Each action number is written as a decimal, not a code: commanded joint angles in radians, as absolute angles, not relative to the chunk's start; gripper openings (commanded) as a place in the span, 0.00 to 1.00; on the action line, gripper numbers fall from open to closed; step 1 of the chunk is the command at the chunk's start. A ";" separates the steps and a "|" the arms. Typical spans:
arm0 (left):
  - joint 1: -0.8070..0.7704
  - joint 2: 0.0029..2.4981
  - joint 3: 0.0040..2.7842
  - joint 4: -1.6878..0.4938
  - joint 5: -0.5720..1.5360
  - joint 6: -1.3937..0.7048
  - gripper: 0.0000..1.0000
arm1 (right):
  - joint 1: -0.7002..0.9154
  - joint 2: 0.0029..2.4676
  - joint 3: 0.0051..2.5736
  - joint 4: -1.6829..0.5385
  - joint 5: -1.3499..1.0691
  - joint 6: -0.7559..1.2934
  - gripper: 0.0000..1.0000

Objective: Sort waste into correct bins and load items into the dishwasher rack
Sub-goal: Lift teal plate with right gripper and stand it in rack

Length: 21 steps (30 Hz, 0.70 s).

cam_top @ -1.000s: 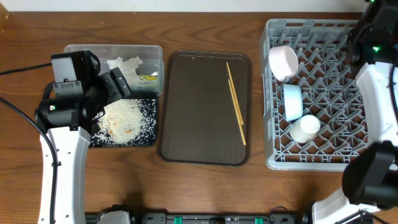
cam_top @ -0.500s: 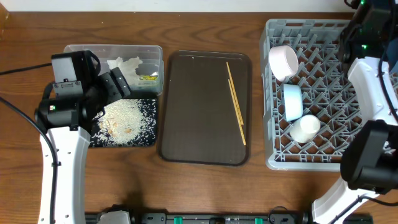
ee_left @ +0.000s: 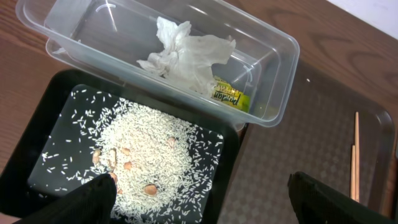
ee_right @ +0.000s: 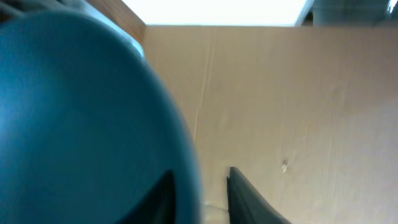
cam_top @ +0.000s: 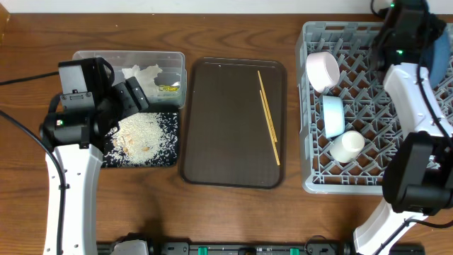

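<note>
My left gripper [ee_left: 205, 205] is open and empty, high over the black tray [cam_top: 170, 160], which holds the rice [cam_top: 141, 134]. The clear tub [cam_top: 170, 60] behind it holds the crumpled tissue [cam_top: 144, 74] and the yellow wrapper [cam_top: 168, 88]. My right gripper [ee_right: 200, 177] is starting to open on the rim of the dark-blue plate [ee_right: 81, 118], held on edge above the back right of the grey rack [cam_top: 375, 92]. The plate also shows in the overhead view [cam_top: 439, 53]. In the rack lie the cream bowl [cam_top: 322, 69], light-blue bowl [cam_top: 333, 115] and white cup [cam_top: 347, 146]. The chopsticks [cam_top: 268, 117] lie on the brown tray [cam_top: 226, 127].
The brown tray sits between the bins and the rack. Bare wooden table runs along the front edge. The right arm reaches across the rack's right side. A cardboard wall fills the background of the right wrist view.
My right arm has swung left over the rack's back edge with the plate in its grip. The left arm has not moved.
</note>
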<state>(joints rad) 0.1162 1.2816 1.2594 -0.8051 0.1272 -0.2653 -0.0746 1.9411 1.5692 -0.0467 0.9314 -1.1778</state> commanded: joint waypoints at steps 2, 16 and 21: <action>0.119 1.287 1.275 -0.807 0.119 -0.264 0.91 | -0.029 1.953 1.573 -0.047 0.935 -1.182 0.60; 0.119 1.287 1.275 -0.807 0.119 -0.264 0.91 | 0.006 1.927 1.574 0.092 0.936 -1.062 0.99; 0.119 1.287 1.275 -0.807 0.119 -0.264 0.91 | 0.054 1.879 1.575 0.130 0.830 -1.009 0.99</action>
<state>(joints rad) 0.1162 1.2816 1.2594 -0.8051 0.1272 -0.2657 0.0135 1.9339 1.5681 0.1253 0.9043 -1.0676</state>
